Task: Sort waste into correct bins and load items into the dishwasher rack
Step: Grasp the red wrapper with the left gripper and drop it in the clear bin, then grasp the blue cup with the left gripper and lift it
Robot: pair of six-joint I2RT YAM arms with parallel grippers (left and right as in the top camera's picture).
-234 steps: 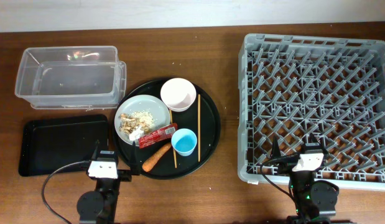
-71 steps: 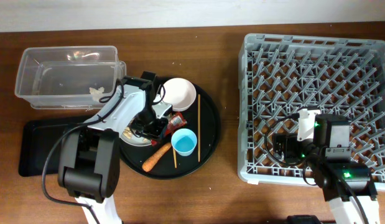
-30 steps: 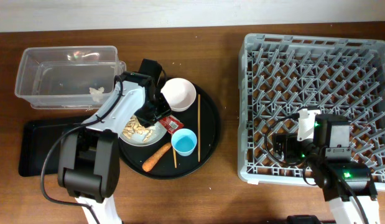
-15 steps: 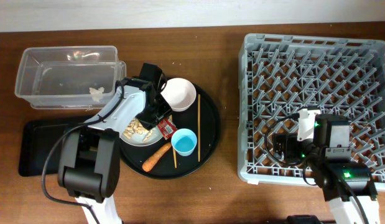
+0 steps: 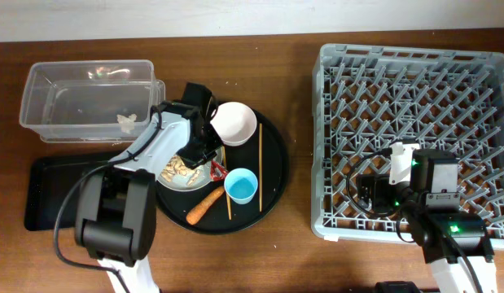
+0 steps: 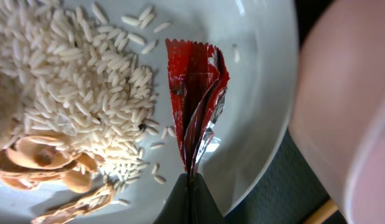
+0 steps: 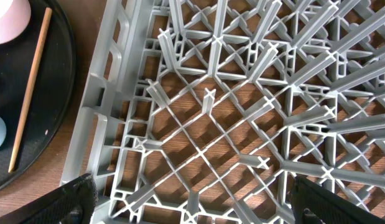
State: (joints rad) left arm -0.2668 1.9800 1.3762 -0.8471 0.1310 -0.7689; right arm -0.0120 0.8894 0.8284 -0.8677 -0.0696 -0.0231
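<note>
**Brown wooden table: wrapper now in the left pincer's grip**

Two things have changed in the last few seconds. The crumpled white paper bit (image 5: pixel 125 121) has left the pale grey plate (image 6: pixel 260 87) and now lies in the clear box (image 5: pixel 40 130) at the far left, so one piece of waste is sorted. The red snack wrapper (image 6: pixel 195 106), which lay flat at the plate's near right edge, has been gathered up. The left gripper (image 6: pixel 191 198) has its fingers pressed tight together on one end of it. The rest juts out crumpled from the tips, over the plate, between the food scraps (image 6: pixel 80 93) and the bowl (image 6: pixel 341 112).

The wrapper seems lifted clear of the plate, though the close wrist view leaves that unsure. Its carry likely goes left, toward the box or the black tray (image 5: pixel 56 191).

The right gripper (image 7: pixel 192 199) hangs spread wide, holding nothing, over the near left part of the dishwasher rack (image 7: pixel 198 143).
</note>
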